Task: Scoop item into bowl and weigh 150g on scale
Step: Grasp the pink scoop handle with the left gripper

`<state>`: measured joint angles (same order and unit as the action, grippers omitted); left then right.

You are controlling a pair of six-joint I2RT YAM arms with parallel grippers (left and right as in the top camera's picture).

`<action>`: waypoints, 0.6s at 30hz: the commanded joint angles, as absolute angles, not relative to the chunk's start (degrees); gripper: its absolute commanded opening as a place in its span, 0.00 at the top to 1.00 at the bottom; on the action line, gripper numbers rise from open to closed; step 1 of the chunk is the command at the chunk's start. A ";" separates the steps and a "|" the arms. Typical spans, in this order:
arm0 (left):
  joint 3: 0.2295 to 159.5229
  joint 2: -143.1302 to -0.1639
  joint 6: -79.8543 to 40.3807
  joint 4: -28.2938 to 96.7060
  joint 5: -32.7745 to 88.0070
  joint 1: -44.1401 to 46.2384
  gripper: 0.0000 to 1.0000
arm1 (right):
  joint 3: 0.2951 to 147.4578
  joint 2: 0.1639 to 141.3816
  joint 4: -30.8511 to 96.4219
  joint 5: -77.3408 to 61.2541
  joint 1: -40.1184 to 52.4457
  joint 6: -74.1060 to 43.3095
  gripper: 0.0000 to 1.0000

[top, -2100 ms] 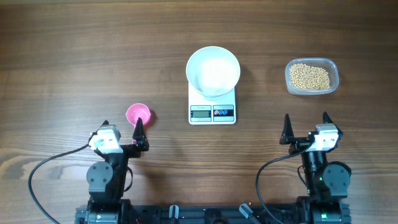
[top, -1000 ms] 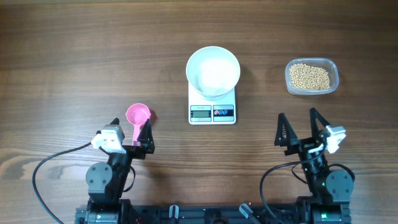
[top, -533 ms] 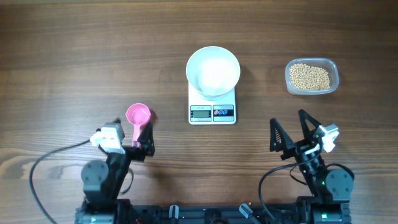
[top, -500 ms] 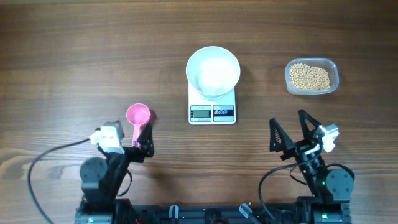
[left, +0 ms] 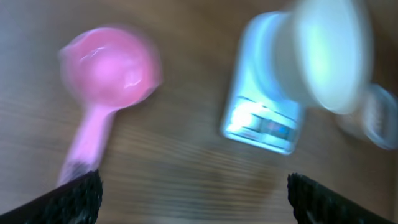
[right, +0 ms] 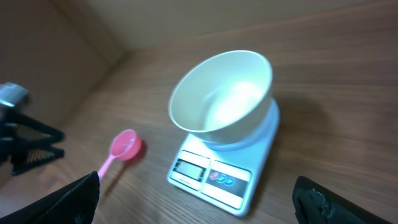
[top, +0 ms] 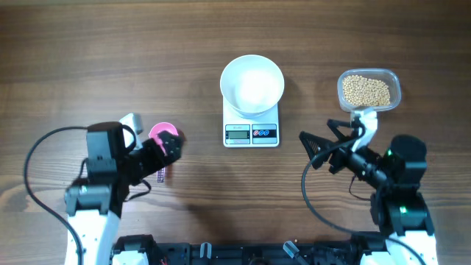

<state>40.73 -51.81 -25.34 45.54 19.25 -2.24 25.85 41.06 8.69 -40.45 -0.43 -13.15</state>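
The white bowl (top: 252, 83) stands empty on the white scale (top: 252, 132) at the table's middle. The tan beans (top: 367, 90) fill a clear tub at the right. A pink scoop (top: 163, 135) lies left of the scale, handle toward the front. My left gripper (top: 165, 154) hovers open by that handle; in the blurred left wrist view (left: 199, 202) its left fingertip covers the end of the scoop (left: 109, 65). My right gripper (top: 315, 141) is open to the right of the scale, pointing left, and frames the scale (right: 224, 171) and bowl (right: 224, 96) in its wrist view (right: 205, 205).
The clear plastic tub (top: 395, 79) sits behind my right arm. Black cables loop near the front edge on both sides. Bare wooden tabletop lies around the scale. The left arm (right: 25, 146) shows at the right wrist view's left edge.
Both arms have lifted from their rest poses and reached forward: the left toward the pink scoop, the right swinging left toward the scale. Both grippers stayed open. Nothing on the table moved.
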 commanded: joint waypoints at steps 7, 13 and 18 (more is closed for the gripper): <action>44.91 -70.46 -32.42 50.43 6.98 -9.28 0.00 | 27.44 48.31 6.98 -43.57 -0.60 -15.84 0.00; 44.91 -78.72 -19.46 46.50 19.59 -14.06 0.01 | 27.44 48.34 8.05 -43.46 -0.60 -16.73 0.00; 44.10 -85.19 -11.94 45.19 29.76 -14.00 0.03 | 27.44 48.34 10.31 -43.79 -0.60 -17.17 0.00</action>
<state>44.01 -82.13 -18.26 46.11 21.74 -13.67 26.33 48.18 9.58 -43.66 -0.43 -16.62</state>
